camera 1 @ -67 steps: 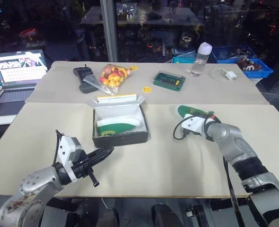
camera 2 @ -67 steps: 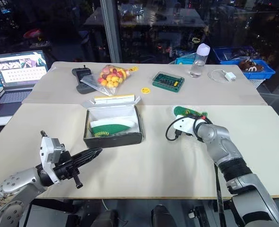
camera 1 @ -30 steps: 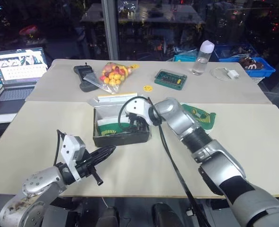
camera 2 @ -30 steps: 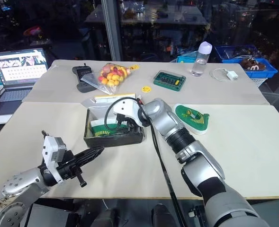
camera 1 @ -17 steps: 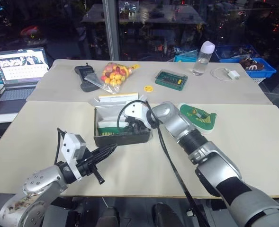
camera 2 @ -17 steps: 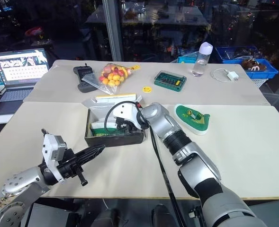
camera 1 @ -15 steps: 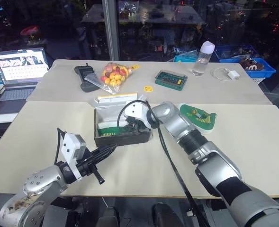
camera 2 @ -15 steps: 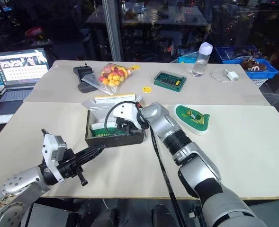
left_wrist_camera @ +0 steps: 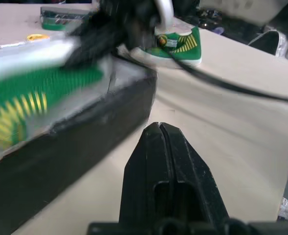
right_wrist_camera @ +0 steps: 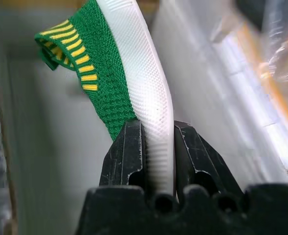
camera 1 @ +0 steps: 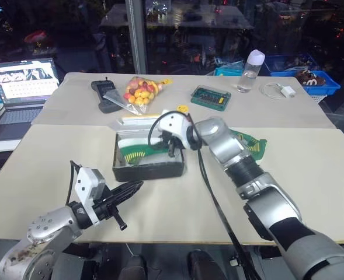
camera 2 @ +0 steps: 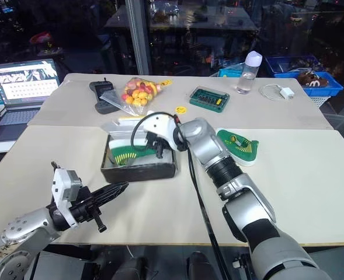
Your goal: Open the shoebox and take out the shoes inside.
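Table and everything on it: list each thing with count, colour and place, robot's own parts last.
table: two, beige, pushed together
shoebox: one, dark sides, open, near table
shoes: two, green; one in the right tool over the box, one right of it
laptop: one, far left
remote: one, black, far table
bag of sweets: one, yellow-red
circuit board: one, green
bottle: one, clear
charger: one, white
left tool: shut, empty
right tool: gripping shoe

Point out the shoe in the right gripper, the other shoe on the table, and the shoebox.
Held shoe [right_wrist_camera: 134, 73], right wrist view, pale sole edge.
Other shoe [camera 2: 240, 144], right eye view, green upper.
Shoebox [camera 1: 150, 171], left eye view, dark front wall.
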